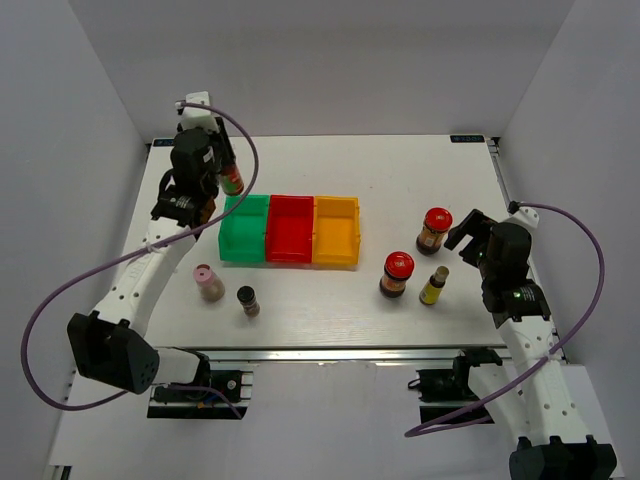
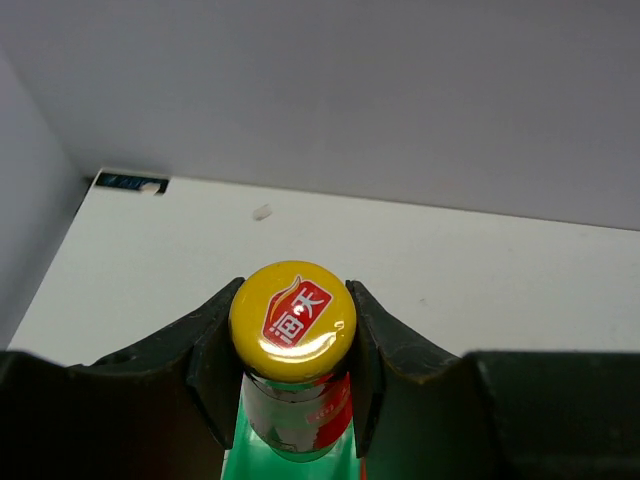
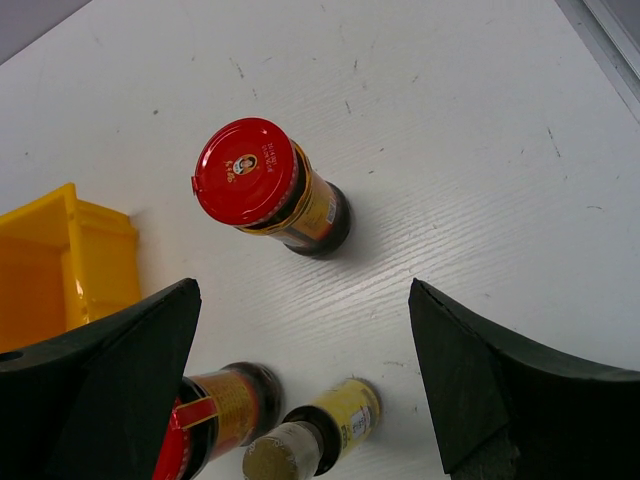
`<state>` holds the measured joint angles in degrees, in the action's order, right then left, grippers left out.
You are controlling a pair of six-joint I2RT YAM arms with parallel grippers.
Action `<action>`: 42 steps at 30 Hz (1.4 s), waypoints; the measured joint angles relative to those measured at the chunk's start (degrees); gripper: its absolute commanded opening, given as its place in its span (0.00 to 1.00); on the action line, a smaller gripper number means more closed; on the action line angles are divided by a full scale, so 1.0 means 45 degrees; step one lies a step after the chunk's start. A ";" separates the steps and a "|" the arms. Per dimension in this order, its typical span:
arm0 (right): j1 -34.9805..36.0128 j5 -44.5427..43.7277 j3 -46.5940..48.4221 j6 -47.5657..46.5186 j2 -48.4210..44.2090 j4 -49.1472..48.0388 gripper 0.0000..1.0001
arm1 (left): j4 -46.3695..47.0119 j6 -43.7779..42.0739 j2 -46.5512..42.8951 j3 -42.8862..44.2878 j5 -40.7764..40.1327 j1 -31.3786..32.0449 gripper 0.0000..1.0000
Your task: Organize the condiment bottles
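Note:
My left gripper (image 1: 222,172) is shut on the tall dark yellow-capped bottle (image 2: 293,330), holding it by the neck above the green bin (image 1: 244,229); the bottle also shows in the top view (image 1: 231,178). My right gripper (image 1: 468,232) is open and empty, just right of the far red-lidded jar (image 1: 434,230), which also shows in the right wrist view (image 3: 268,188). The near red-lidded jar (image 1: 396,274) and the small yellow bottle (image 1: 433,286) stand below it, both also in the right wrist view (image 3: 215,420) (image 3: 320,437). The pink shaker (image 1: 208,282) and small dark shaker (image 1: 248,300) stand front left.
The green bin, a red bin (image 1: 290,229) and an orange bin (image 1: 336,231) stand side by side mid-table. White walls close in the back and sides. A metal rail (image 1: 330,352) runs along the table's near edge.

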<state>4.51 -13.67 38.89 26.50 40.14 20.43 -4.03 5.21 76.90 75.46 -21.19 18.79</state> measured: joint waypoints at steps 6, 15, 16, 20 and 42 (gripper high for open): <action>0.0000 -0.0029 0.0000 -0.0005 0.0034 0.0000 0.89 | -0.0767 0.0826 -0.0005 -0.1243 0.0010 -0.1200 0.09; 0.0000 -0.0034 0.0000 -0.0034 0.0107 0.0000 0.89 | -0.0243 0.1365 0.0724 -0.2113 0.0860 -0.1258 0.08; 0.0000 -0.0034 0.0000 -0.0034 0.0107 0.0005 0.89 | -0.0068 0.1375 0.0884 -0.2118 0.0928 -0.1258 0.09; 0.0000 -0.0078 0.0000 -0.0039 0.0107 0.0005 0.89 | 0.0690 0.1389 0.1477 -0.2395 0.1161 -0.1258 0.09; 0.0000 -0.0121 -0.0024 -0.0335 -0.0063 0.0005 0.89 | 0.4192 0.1423 0.3419 -0.4158 0.1836 -0.1263 0.36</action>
<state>4.51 -14.22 38.79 24.99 39.86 20.45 14.83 11.62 92.29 56.75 -12.93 13.10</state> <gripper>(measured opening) 0.895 0.495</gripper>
